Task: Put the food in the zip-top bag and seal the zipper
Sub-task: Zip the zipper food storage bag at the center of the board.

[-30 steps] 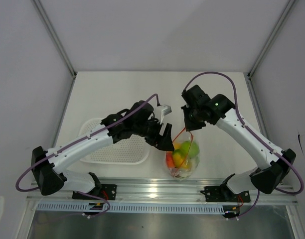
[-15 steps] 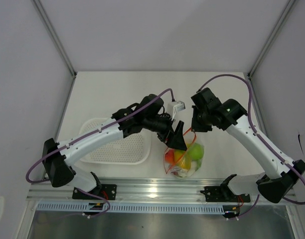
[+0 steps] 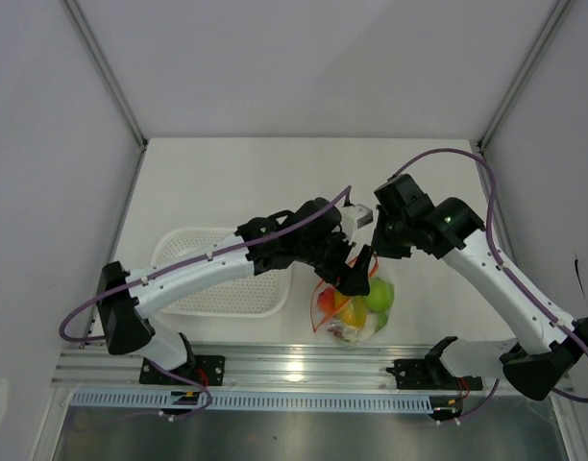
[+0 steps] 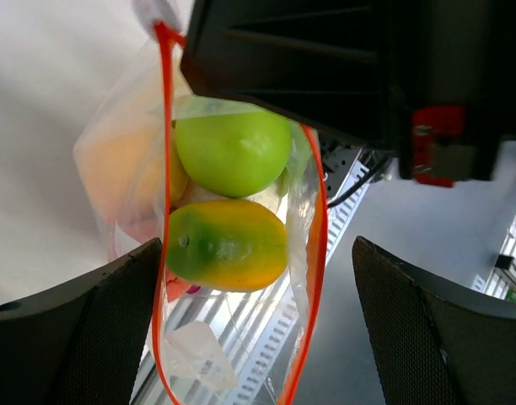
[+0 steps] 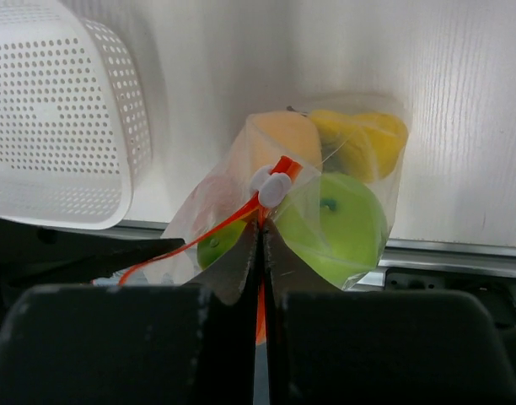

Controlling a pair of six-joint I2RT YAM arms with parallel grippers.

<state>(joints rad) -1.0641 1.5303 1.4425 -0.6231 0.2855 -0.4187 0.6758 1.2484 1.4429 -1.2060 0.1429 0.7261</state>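
Centrally, near the table's (image 3: pixel 275 182) near edge and just right of the white basket (image 3: pixel 179 257), lay the zip-top bag (image 3: pixel 352 315) with the food (image 4: pixel 233 152) inside. Your right gripper (image 5: pixel 260 236) was pinched fully closed on the zipper (image 4: pixel 165 169) at the bag's mouth. Your left gripper (image 4: pixel 254 249) stood spread wide, holding nothing, its fingers (image 4: pixel 81 337) flanking the unsealed mouth.

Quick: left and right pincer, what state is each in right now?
Left pincer: open, holding nothing.
Right pincer: closed, pinching the zipper.
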